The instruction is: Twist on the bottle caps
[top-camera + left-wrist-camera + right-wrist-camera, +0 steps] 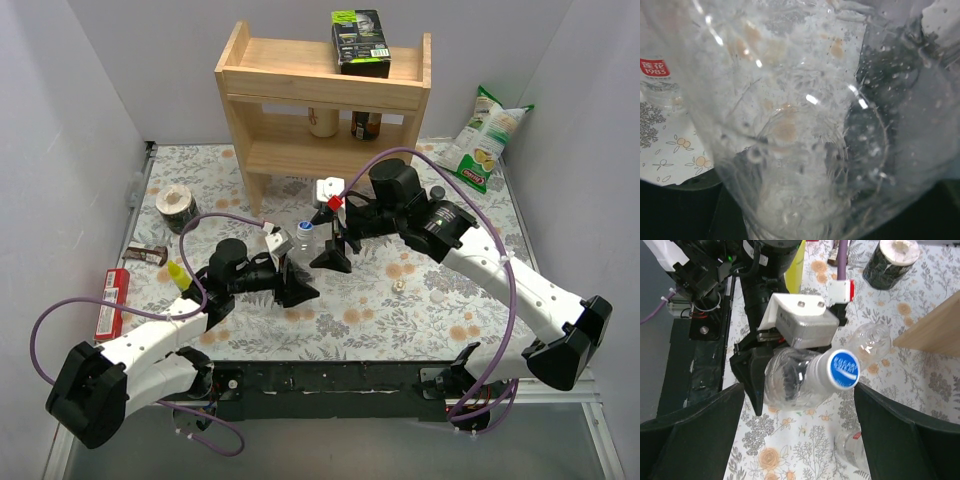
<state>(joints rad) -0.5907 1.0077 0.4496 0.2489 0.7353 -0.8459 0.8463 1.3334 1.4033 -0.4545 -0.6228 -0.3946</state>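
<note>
The left gripper (297, 288) clamps a clear bottle (790, 385); the right wrist view shows its blue cap (843, 369) clearly, with the right gripper (799, 405) spread apart

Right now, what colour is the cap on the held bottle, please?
The cap is blue, white-rimmed; right wrist view.

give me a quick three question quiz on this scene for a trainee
1. True or false: the left end effector is gripping a clear bottle.
2. The top of the cap on that bottle is: A yellow, B blue, C red.
3. What sits on top of the wooden shelf?
Key: 1 true; 2 B; 3 a dark box.
</note>
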